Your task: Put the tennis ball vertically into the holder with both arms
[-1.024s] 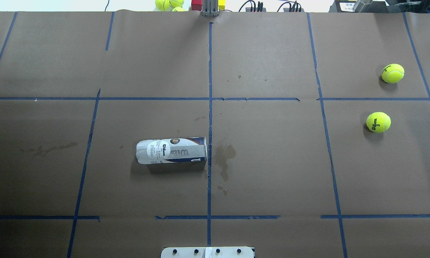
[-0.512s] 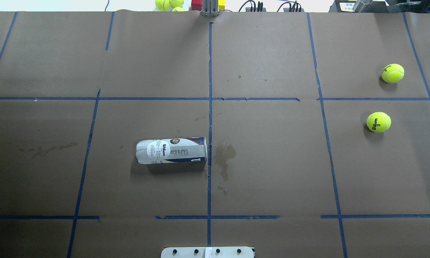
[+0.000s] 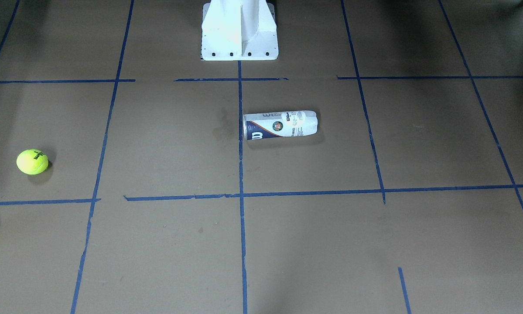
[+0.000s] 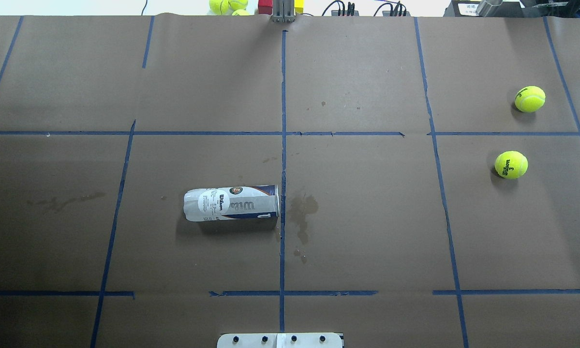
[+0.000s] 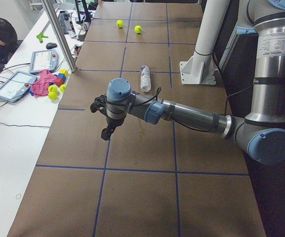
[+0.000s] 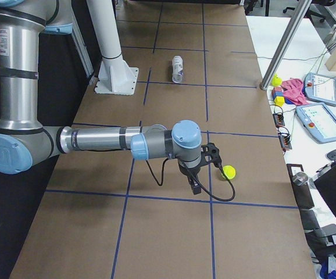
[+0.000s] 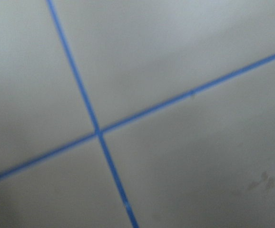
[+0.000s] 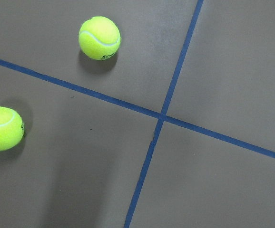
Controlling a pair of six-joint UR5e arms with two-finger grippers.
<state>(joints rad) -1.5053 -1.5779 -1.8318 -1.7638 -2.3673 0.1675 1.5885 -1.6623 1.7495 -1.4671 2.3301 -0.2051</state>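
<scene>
The holder lies on its side near the middle of the worktop, one end just beside the centre tape line. This looks like the opening reach. To do it well, the left end effector should take the holder across its body and stand it mouth up, while the right end effector comes down squarely over a ball. The left one hangs above the worktop, well apart from the holder. The right one hovers near the ball. Both have their fingers spread.
</scene>
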